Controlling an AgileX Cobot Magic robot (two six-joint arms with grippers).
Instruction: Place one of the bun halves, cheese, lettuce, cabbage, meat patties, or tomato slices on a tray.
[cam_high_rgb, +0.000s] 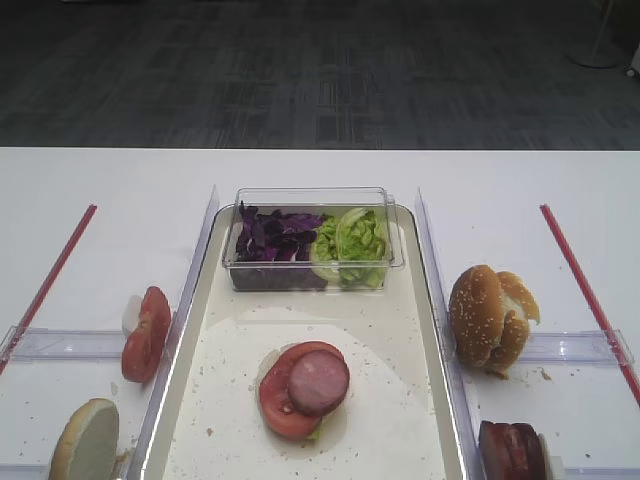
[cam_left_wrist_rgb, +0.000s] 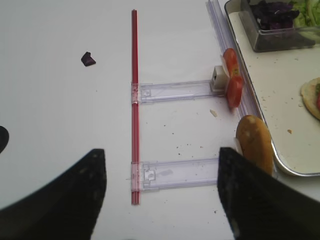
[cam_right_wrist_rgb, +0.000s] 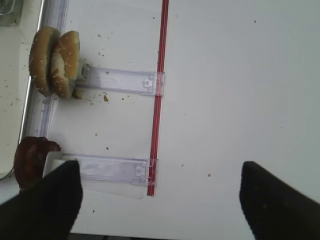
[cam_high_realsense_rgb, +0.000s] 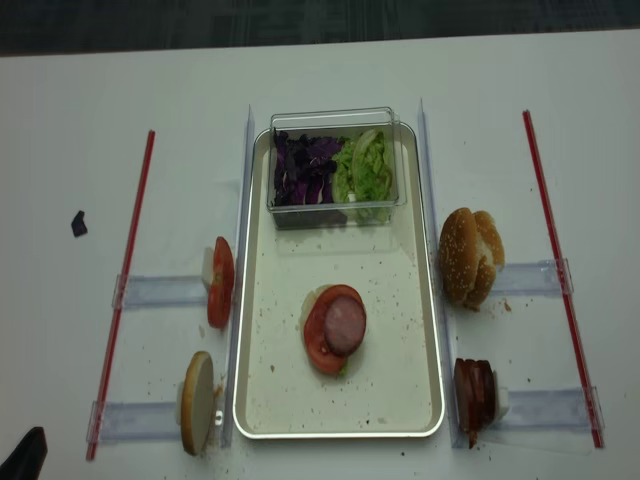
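The cream tray (cam_high_rgb: 400, 420) holds a tomato slice (cam_high_rgb: 285, 400) with a meat patty (cam_high_rgb: 319, 381) on top. Cabbage (cam_high_rgb: 272, 238) and lettuce (cam_high_rgb: 352, 243) fill a clear tub at the tray's far end. Left of the tray stand tomato slices (cam_left_wrist_rgb: 232, 80) and one bun half (cam_left_wrist_rgb: 255, 145). On the right stand the bun halves (cam_right_wrist_rgb: 54, 62) and more meat patties (cam_right_wrist_rgb: 30, 160). My left gripper (cam_left_wrist_rgb: 160, 195) is open and held high. My right gripper (cam_right_wrist_rgb: 160, 200) is open over bare table, right of the patties. No cheese shows.
Red strips (cam_high_realsense_rgb: 125, 290) (cam_high_realsense_rgb: 560, 270) run down both sides of the table. Clear plastic holders (cam_right_wrist_rgb: 120, 81) (cam_left_wrist_rgb: 175, 91) lie across them, reaching to the tray's side rails. A purple cabbage scrap (cam_left_wrist_rgb: 88, 59) lies on the far left. Crumbs speckle the tray.
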